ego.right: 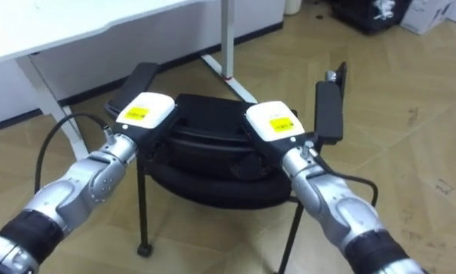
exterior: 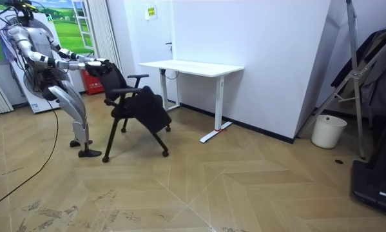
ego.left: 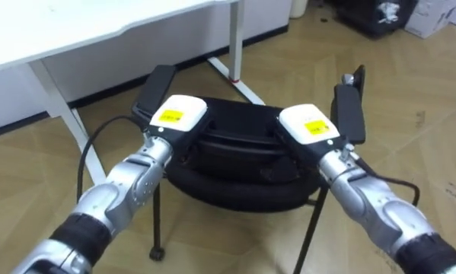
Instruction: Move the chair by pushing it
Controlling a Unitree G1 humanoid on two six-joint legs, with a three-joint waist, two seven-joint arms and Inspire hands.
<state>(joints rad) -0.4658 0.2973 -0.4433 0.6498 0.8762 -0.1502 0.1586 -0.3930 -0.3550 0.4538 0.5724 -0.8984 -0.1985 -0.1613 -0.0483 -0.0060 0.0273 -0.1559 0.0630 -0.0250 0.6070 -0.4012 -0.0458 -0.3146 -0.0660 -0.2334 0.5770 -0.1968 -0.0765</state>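
Chair [ego.left: 235, 164]: black, directly ahead of the robot, short of the white desk [ego.left: 98, 30], its back towards the robot.
Left armrest [ego.left: 155, 93]: just outside the left hand.
Left hand [ego.left: 178, 116]: on the left part of the backrest [ego.left: 239, 131] top edge; fingers hidden past the edge, so their curl cannot be told.
Right hand [ego.left: 310, 125]: same edge, right part; fingers likewise hidden.
Right armrest [ego.left: 348, 110]: just outside the right hand.
Push line: judged straight forward, deskward; the top edge runs crosswise, with both hands equally near.
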